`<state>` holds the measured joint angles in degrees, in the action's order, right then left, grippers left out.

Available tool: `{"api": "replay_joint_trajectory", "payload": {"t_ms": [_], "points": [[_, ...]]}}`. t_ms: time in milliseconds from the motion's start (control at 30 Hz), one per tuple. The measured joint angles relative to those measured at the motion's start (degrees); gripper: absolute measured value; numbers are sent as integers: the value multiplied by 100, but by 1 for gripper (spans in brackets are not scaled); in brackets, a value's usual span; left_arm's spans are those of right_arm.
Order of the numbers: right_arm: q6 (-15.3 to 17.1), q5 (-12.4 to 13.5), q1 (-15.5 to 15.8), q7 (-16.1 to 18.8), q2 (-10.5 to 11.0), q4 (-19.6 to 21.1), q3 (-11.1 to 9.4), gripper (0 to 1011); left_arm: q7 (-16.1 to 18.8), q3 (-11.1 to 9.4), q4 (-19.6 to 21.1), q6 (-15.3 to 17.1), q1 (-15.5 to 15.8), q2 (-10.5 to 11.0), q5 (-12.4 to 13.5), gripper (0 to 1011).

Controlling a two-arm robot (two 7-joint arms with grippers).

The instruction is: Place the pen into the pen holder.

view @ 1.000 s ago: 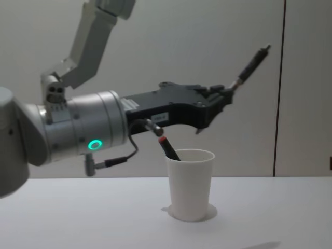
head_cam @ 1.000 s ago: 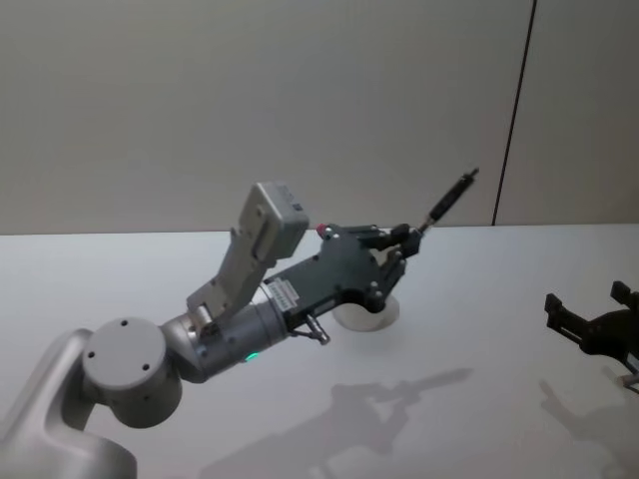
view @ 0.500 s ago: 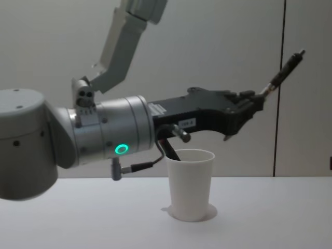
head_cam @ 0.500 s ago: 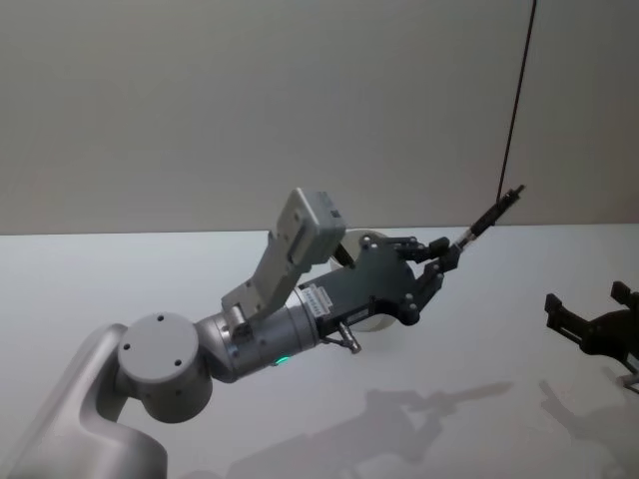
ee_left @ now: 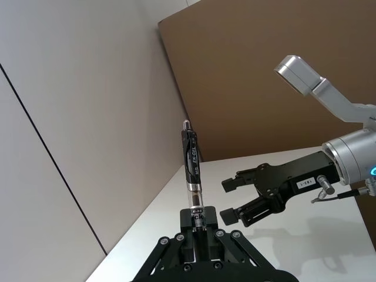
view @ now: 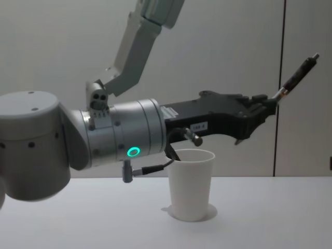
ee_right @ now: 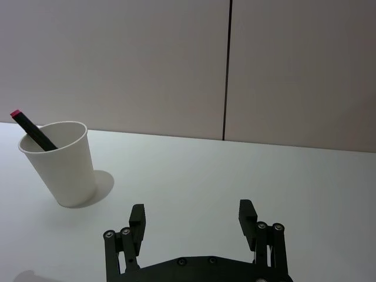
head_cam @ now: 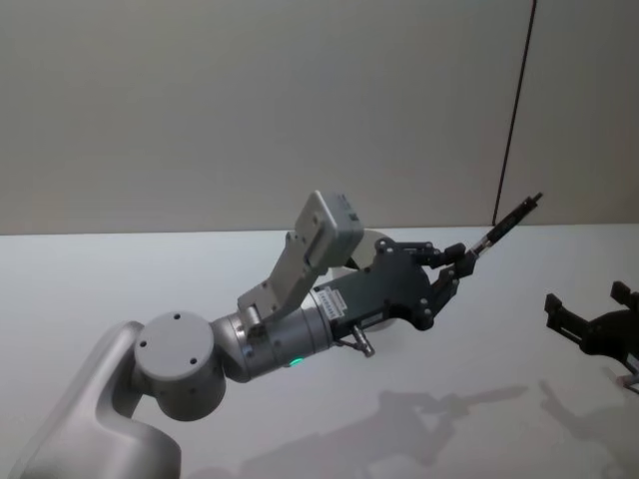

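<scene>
In the head view the left arm comes up from the lower left of the frame to the centre. The left gripper (head_cam: 454,265) sits right of centre with its fingers closed on the lower end of the pen (head_cam: 507,219), which slants up toward the upper right, clear of the white table (head_cam: 469,399). At the right edge the right gripper (head_cam: 586,297) rests low over the table, its fingers spread with nothing between them.

In the left wrist view the pen (ee_left: 191,158) stands straight up from the left gripper (ee_left: 198,222) at the bottom centre, pinched at its lower end. The right gripper (ee_left: 227,201) shows at centre right, fingers apart.

In the right wrist view the right gripper (ee_right: 192,216) is at the bottom centre, fingers wide and empty. The cup (ee_right: 59,164) stands upright on the table (ee_right: 235,176) at the left, and a red-tipped pen (ee_right: 32,132) leans inside it.

In the chest view the cup (view: 191,181) stands at the lower centre. The left gripper (view: 268,106) is above it and off to the right, holding the pen (view: 298,75) tilted toward the upper right corner, well apart from the cup's rim
</scene>
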<state>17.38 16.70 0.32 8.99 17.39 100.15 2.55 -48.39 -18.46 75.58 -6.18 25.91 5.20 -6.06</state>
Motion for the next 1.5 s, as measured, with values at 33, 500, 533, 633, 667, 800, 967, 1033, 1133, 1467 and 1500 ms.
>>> {"api": "replay_joint_trajectory", "payload": {"t_ms": [33, 500, 533, 633, 667, 800, 967, 1033, 1133, 1467, 1500], "points": [[0, 0, 0, 0, 0, 0, 0, 1001, -1, -3, -4, -1, 3, -2, 0, 131], [0, 0, 0, 0, 0, 0, 0, 1001, -14, -33, -52, -10, 29, -24, 9, 131], [0, 0, 0, 0, 0, 0, 0, 1001, -15, -34, -53, -10, 30, -24, 10, 131], [-1, 0, 0, 1, 0, 0, 0, 1001, -17, -37, -57, -12, 32, -26, 11, 130], [-4, 0, 1, 5, 1, 0, 0, 1001, -18, -38, -59, -12, 33, -26, 11, 131], [-27, 11, 13, 38, 7, 3, -3, 1001, -20, -41, -62, -13, 35, -28, 11, 131], [-112, 83, 51, 133, 33, 31, -22, 1001, -20, -45, -65, -13, 37, -31, 11, 130], [-146, 118, 65, 166, 43, 40, -32, 1001, -20, -46, -67, -13, 38, -32, 10, 130], [-231, 212, 109, 281, 81, 67, -65, 1001, -20, -47, -68, -13, 39, -33, 10, 131], [-480, 510, 246, 670, 231, 132, -182, 1001, -20, -47, -71, -12, 42, -34, 10, 131], [-499, 533, 257, 703, 244, 136, -192, 1001, -20, -47, -71, -12, 41, -34, 10, 131]]}}
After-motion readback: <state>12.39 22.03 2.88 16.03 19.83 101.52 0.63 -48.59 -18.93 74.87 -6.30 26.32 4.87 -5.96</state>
